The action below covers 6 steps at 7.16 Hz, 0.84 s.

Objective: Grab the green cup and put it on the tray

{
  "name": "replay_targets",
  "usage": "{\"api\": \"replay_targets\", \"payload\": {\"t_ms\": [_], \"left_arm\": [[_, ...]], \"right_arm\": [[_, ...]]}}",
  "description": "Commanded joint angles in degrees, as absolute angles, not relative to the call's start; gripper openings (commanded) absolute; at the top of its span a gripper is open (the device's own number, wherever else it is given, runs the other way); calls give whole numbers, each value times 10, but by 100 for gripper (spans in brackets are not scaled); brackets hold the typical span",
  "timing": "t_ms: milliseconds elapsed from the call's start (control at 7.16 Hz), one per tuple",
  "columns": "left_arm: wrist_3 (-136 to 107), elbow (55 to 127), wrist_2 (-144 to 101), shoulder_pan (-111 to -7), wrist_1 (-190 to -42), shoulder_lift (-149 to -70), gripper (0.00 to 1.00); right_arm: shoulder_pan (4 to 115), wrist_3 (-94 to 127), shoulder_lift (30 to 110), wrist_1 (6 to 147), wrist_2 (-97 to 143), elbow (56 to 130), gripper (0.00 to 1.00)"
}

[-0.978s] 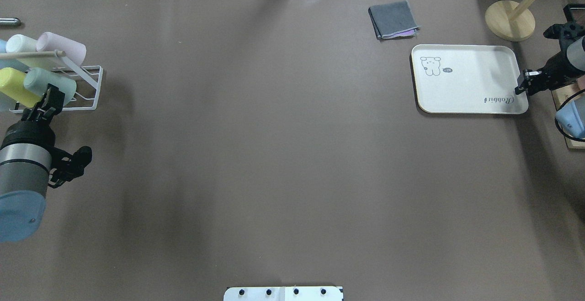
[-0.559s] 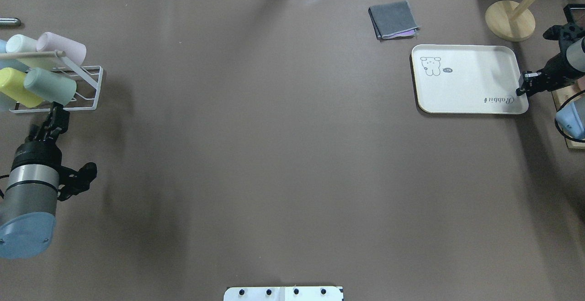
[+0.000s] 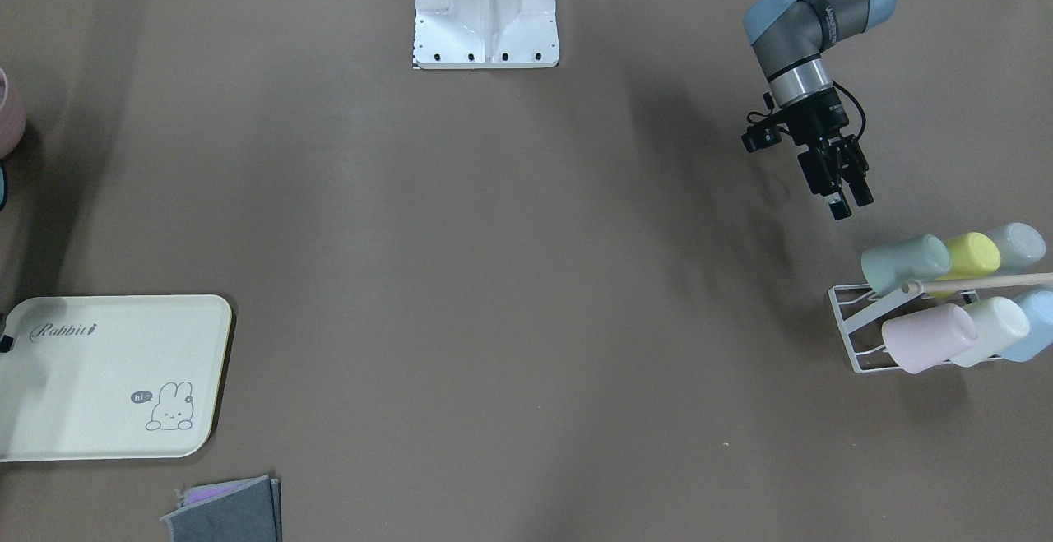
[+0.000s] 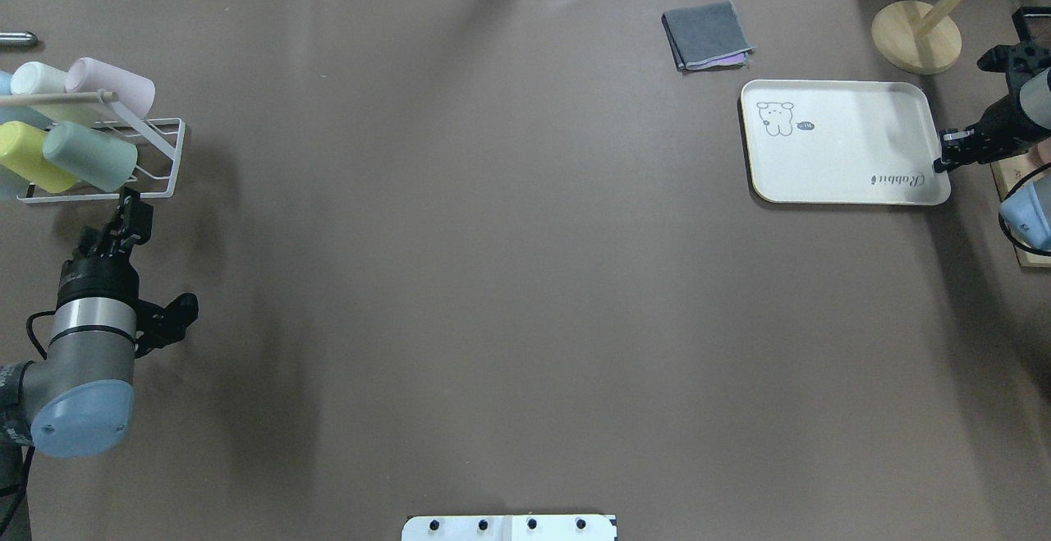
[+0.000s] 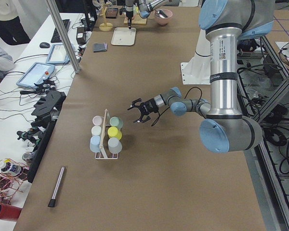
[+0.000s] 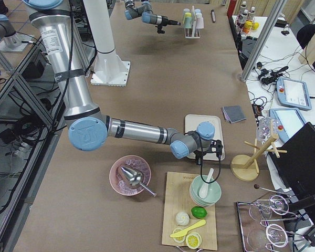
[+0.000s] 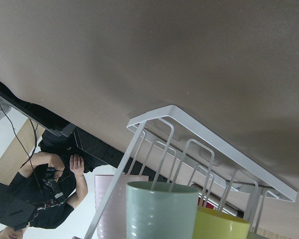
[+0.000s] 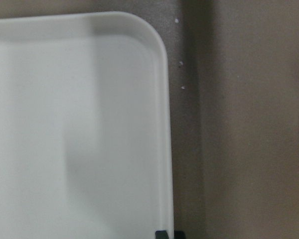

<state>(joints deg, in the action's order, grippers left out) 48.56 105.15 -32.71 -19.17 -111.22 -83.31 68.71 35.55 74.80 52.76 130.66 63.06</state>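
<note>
1. The green cup (image 4: 90,155) stands upside down on a white wire rack (image 7: 229,148) at the robot's left end of the counter (image 4: 493,278). It is at the rack's outer end, touching a yellow cup (image 4: 29,159).
2. A pink cup (image 4: 111,85) and a whitish cup (image 4: 37,80) stand in the row behind, across a wooden rod that runs the length of the rack.
3. The left tool (image 4: 135,208) hovers just beside the rack. It points at the green cup without touching it, and its fingers are released and hold nothing.
4. The tray (image 4: 837,147) sits well apart at the counter's opposite end, with no cup on it. Its bunny drawing is at one corner and its "Rabbit" script at the corner diagonally across.
5. The right tool (image 4: 940,165) is clenched on the tray's rim near the script corner. In the wrist view its dark tips straddle that rim.
6. A folded grey cloth (image 4: 706,34) lies near the tray's far side, and a round wooden stand base (image 4: 915,36) is near the corner beyond it.
</note>
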Motion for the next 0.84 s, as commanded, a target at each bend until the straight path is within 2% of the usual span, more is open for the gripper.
{"api": "replay_targets", "payload": {"t_ms": [0, 279, 698], "left_arm": [[541, 1012, -327, -193, -1189, -843, 91], [640, 1006, -327, -206, -1280, -847, 91], [644, 994, -329, -236, -1288, -851, 94]], "right_arm": [[693, 354, 749, 526, 1309, 637, 0], [718, 355, 748, 526, 1336, 644, 0], [761, 359, 747, 526, 1417, 671, 0]]}}
